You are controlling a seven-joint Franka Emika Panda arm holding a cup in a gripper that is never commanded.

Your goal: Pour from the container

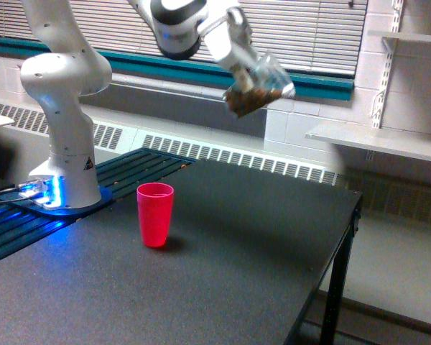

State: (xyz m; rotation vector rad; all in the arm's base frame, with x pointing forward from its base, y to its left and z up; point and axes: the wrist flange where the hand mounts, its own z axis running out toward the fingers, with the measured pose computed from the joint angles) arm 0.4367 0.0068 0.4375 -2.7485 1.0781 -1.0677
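Your gripper (238,63) pinches the tilted jar (258,86) of brown bits, and the red cup (155,213) stands well below, toward the arm's base.

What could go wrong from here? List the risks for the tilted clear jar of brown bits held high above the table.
1. The small clear jar with brown contents is tilted while well to the exterior view's right of the red plastic cup; contents could spill onto the black table.
2. It is high above the cup, so poured pieces may bounce out or miss.
3. The light-looking cup could tip if struck.
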